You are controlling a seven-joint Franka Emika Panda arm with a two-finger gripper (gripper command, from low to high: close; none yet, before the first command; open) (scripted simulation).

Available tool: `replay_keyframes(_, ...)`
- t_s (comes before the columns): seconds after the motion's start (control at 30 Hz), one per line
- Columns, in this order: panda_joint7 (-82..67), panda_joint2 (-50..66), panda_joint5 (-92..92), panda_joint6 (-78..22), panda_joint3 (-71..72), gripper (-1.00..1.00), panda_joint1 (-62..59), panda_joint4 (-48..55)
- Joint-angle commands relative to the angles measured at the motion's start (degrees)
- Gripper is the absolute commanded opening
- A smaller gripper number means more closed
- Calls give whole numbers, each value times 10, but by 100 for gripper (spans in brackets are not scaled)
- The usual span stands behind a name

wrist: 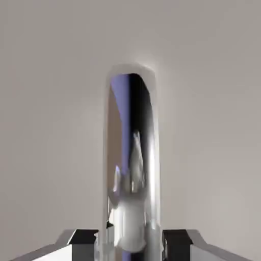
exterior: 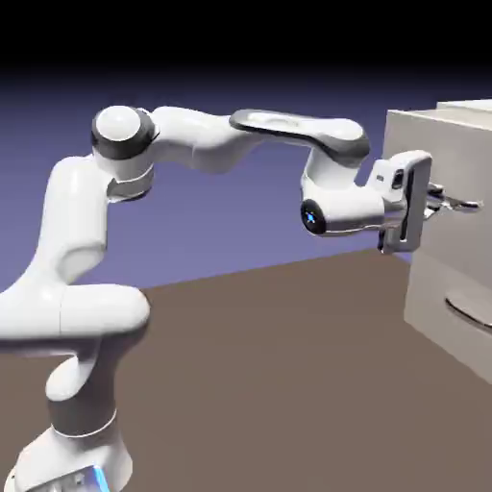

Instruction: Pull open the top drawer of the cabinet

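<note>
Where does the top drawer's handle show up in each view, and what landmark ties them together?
Exterior view: right edge, just above mid-height, at the end effector's tips; handle.
Hand view: upright shiny bar, centre down to the bottom edge, between the fingertips.
Shared landmark: the top drawer's pale front, behind the handle in both.

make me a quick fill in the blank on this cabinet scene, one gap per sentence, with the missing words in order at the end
The gripper is at the handle of the ____ drawer.
In the hand view, the silver handle shows between the two finger ____.
The lower drawer's handle has ____ gripper at it.
In the exterior view, the cabinet stands on the ____ side of the picture.

Missing words: top; tips; no; right
</note>
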Motion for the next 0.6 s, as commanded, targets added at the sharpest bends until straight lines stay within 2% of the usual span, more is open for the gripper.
replay_keyframes(0.0,22,21,-2,-6,-8,-100,-1,-2)
replay_keyframes(0.27,198,187,-12,-45,-37,-100,-33,8)
replay_keyframes(0.57,209,213,-28,-93,-102,-100,91,-155)
